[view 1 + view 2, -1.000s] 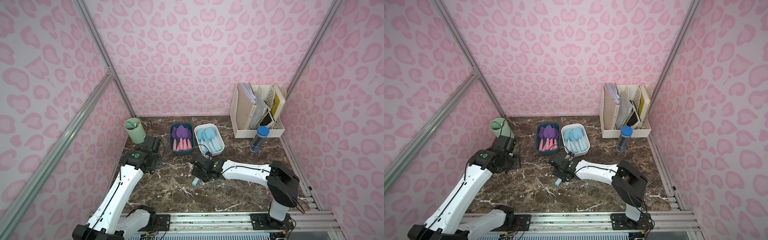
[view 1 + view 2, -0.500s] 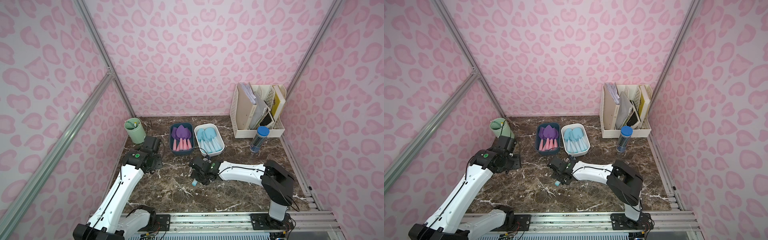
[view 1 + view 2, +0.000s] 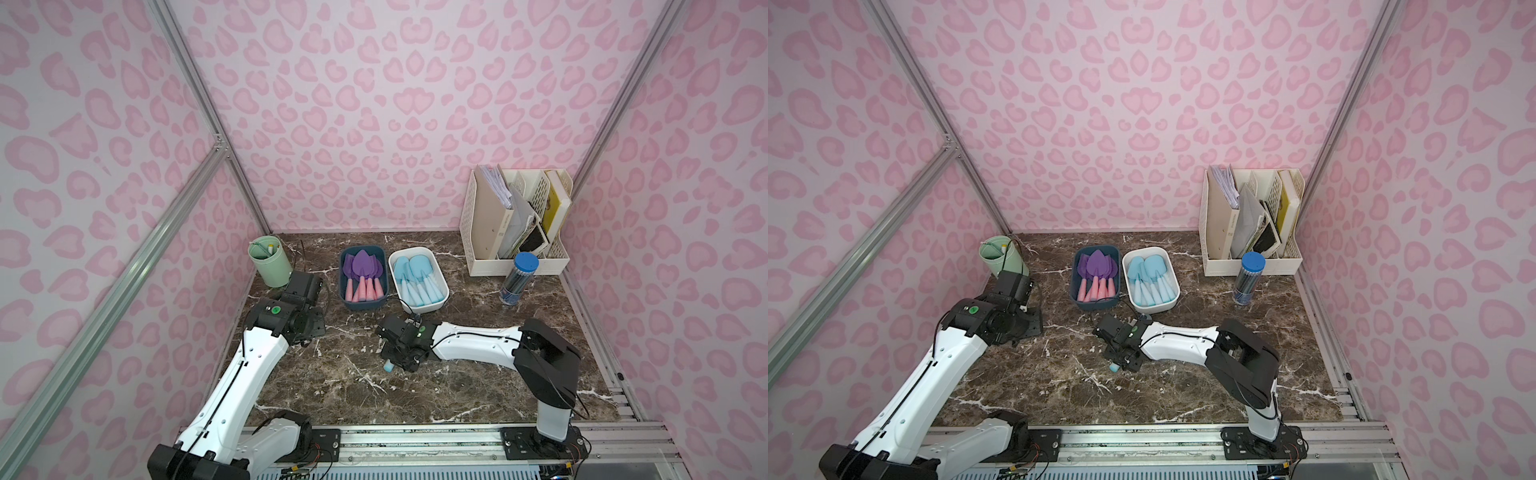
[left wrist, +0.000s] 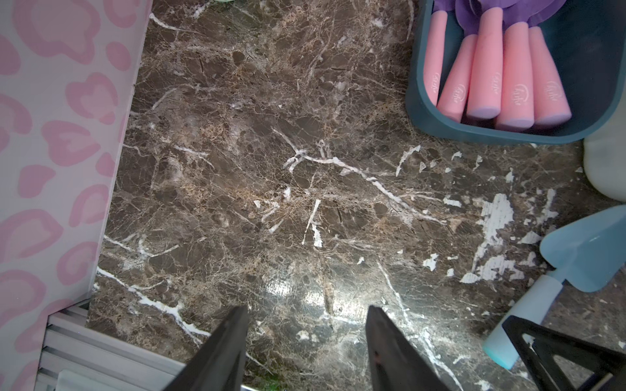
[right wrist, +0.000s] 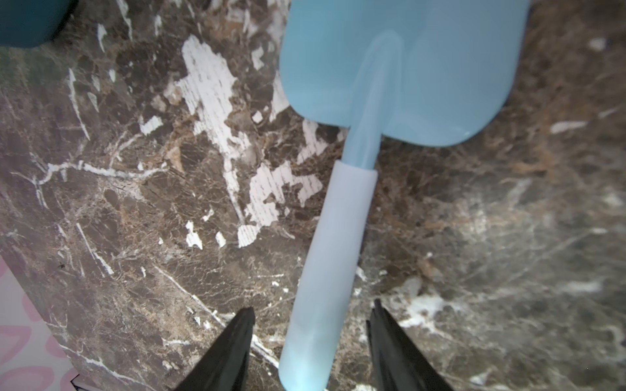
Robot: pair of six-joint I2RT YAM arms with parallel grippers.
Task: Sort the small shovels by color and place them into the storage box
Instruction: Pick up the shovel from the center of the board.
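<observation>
The right claw point(image 5: 312, 306) had sunk toward the worktop — jaws apart astride the blue shovel point(image 5: 338, 220); left claw point(image 4: 306, 308) apart too.

Table point(image 3: 1183, 374): sorting nearly done.
Purple shovels point(image 3: 1096, 270) lie in the dark box point(image 3: 1096, 306) and blue shovels point(image 3: 1150, 282) in the white box point(image 3: 1156, 308). A loose shovel point(image 3: 1113, 368) protrudes beneath the right gripper point(image 3: 1121, 358).

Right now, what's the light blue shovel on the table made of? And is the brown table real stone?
The light blue toy shovel looks like plastic: a smooth moulded blade with a soft sheen, and a paler matte sleeve on the handle. The brown marble-look table is probably a glossy printed film, not stone: white patches show where it has peeled.
</observation>
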